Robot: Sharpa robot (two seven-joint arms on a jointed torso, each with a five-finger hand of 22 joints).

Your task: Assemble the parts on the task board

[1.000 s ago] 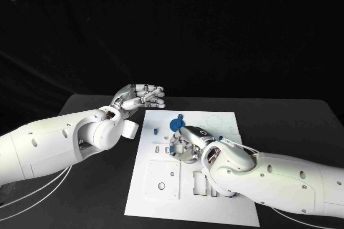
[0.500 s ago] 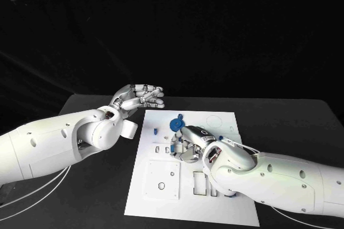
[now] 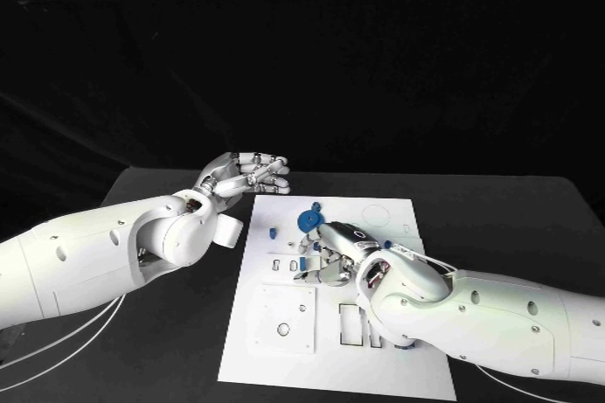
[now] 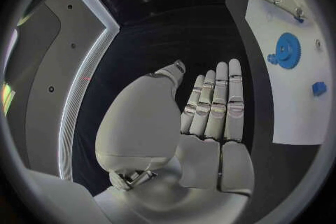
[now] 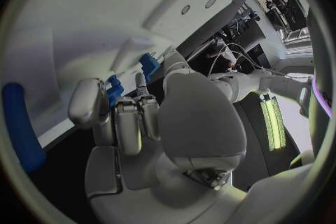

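Note:
The white task board [image 3: 378, 355] lies in the middle of the black table. A blue gear [image 3: 308, 219] stands at its far part, with a small blue part [image 3: 274, 232] to the left of it. My right hand [image 3: 331, 256] reaches down onto the board just this side of the gear. In the right wrist view its thumb and fingers are opening around a small blue part [image 5: 114, 90], and another blue part [image 5: 148, 64] stands just beyond. My left hand [image 3: 253, 171] hovers beyond the board's far left corner with straight fingers, holding nothing. The left wrist view shows the gear [image 4: 285, 50] too.
A white rectangular plate [image 3: 284, 317] with holes sits in the board's near left part, and dark slots [image 3: 359, 324] lie beside it under my right forearm. Bare black table [image 3: 164, 333] lies left of the board. White cables [image 3: 57, 346] trail at the near left.
My right hand has opened slightly. The left hand has hardly moved.

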